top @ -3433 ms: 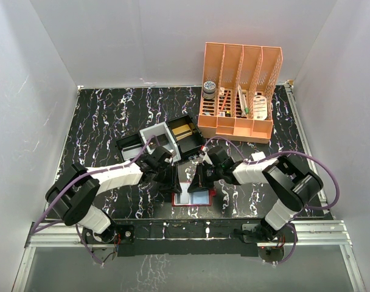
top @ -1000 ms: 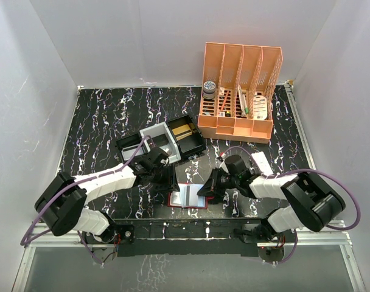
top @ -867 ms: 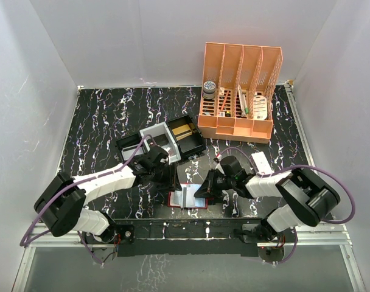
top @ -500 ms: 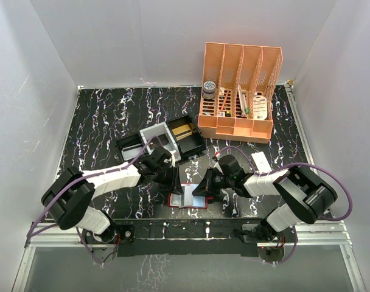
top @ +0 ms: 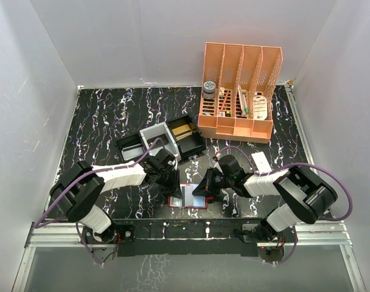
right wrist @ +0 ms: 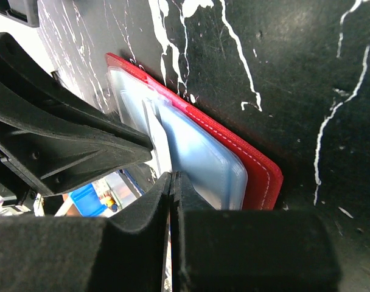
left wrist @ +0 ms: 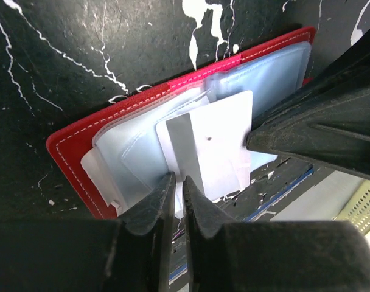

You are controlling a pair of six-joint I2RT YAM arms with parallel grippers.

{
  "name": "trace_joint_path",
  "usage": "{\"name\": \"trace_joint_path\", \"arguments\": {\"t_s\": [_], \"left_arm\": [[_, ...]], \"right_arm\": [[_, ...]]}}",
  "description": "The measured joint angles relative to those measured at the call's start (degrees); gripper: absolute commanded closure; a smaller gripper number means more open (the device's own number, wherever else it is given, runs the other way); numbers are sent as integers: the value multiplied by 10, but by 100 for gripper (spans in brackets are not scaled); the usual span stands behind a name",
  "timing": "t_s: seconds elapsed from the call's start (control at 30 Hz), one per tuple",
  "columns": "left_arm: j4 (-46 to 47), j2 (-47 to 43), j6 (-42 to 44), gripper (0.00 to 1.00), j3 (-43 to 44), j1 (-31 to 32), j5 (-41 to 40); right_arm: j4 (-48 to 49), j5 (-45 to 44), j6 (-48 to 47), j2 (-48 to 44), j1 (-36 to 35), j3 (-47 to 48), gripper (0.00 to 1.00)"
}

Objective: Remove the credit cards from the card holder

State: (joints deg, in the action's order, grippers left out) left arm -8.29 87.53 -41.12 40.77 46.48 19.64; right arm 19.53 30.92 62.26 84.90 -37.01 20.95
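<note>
The red card holder (top: 198, 204) lies open near the table's front edge, its clear sleeves fanned out (left wrist: 69, 146) (right wrist: 261, 176). A pale credit card (left wrist: 215, 146) with a grey stripe sticks out of the sleeves and stands tilted (top: 186, 193) (right wrist: 160, 143). My left gripper (top: 174, 184) (left wrist: 179, 179) is at the holder's left side, jaws almost together with the card's near corner between them. My right gripper (top: 204, 185) (right wrist: 173, 176) is shut at the holder's right side, its tips beside the blue-tinted sleeve. Whether it pinches a sleeve is hidden.
A black compartment tray with a grey insert (top: 167, 140) stands just behind the left gripper. An orange file rack (top: 240, 91) is at the back right. A small white box (top: 261, 162) lies by the right arm. The table's front edge runs just below the holder.
The left gripper has moved in to the holder and its jaws have narrowed around the card's corner. The right gripper has shifted slightly right and stayed shut.
</note>
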Motion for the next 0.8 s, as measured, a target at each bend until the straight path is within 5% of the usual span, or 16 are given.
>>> {"name": "trace_joint_path", "arguments": {"t_s": [0.3, 0.53, 0.8], "left_arm": [[5, 0, -11, 92, -8, 1, -6], [11, 0, -16, 93, -11, 1, -7], [18, 0, -24, 94, -14, 1, -6]], "right_arm": [[-20, -12, -5, -19, 0, 0, 100], [17, -5, 18, -19, -4, -2, 83], [46, -6, 36, 3, -23, -2, 90]]}}
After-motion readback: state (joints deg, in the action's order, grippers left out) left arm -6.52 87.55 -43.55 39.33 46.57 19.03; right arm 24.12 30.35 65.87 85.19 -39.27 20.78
